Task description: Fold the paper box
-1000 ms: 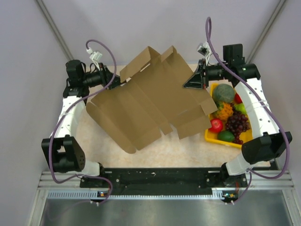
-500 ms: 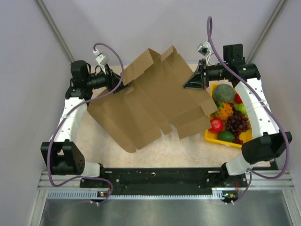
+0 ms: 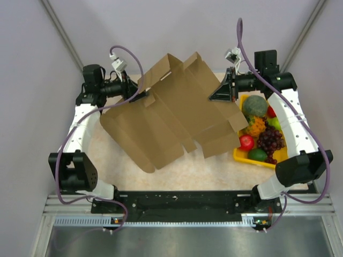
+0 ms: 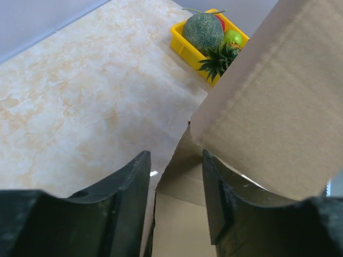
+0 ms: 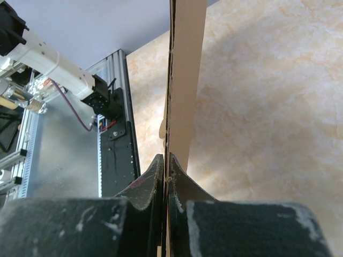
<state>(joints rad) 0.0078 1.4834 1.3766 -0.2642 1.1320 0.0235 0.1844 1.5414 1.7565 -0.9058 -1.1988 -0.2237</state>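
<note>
Paper box (image 3: 177,115), a flat die-cut sheet of plain brown corrugated cardboard with flaps and tabs, hangs tilted above the beige marbled surface (image 3: 214,171), between the two arms. The black, scuffed right fingers (image 5: 146,187) are clamped on its thin edge. The left fingers (image 4: 128,203) stand apart astride a flap's edge, having moved in from beside the sheet a second ago. A yellow plastic tray (image 3: 239,156) of fruit sits by the right flap.

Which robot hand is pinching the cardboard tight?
The right gripper: its jaws are shut on the paper box edge. The left gripper has its jaws apart, with cardboard between them unsqueezed.
</note>
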